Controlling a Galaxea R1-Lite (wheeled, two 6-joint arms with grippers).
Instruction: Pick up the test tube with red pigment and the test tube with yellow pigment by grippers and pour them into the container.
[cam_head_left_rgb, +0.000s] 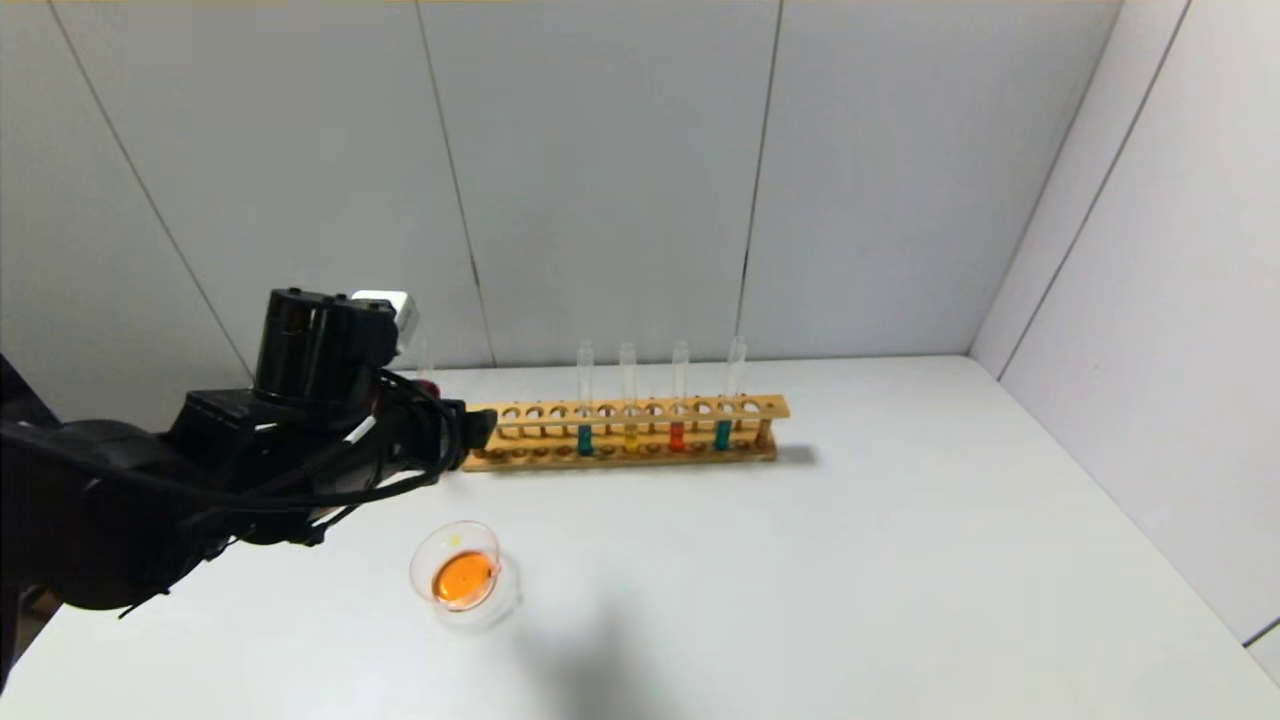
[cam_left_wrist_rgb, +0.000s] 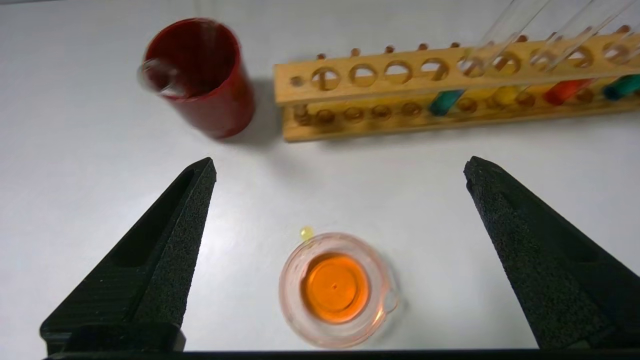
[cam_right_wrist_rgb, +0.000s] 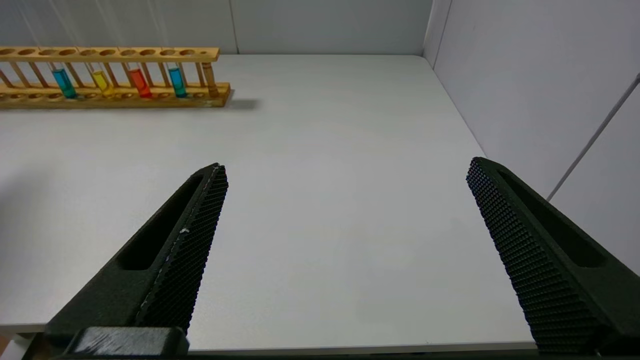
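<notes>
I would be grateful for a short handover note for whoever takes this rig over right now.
Left gripper: open, empty, above the table over the container.
Right gripper: open, empty, over bare table, away from the rack.
Red tube and yellow tube stand in the rack between two teal ones.
Container holds orange liquid, so a pour seems done.
Left: both tubes still show colour; confirm whether more pouring is needed.

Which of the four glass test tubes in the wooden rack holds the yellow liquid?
The clear glass test tube with yellow liquid is second from the rack's left end, between a teal-liquid tube and the orange-red tube. Another teal tube stands rightmost.
</notes>
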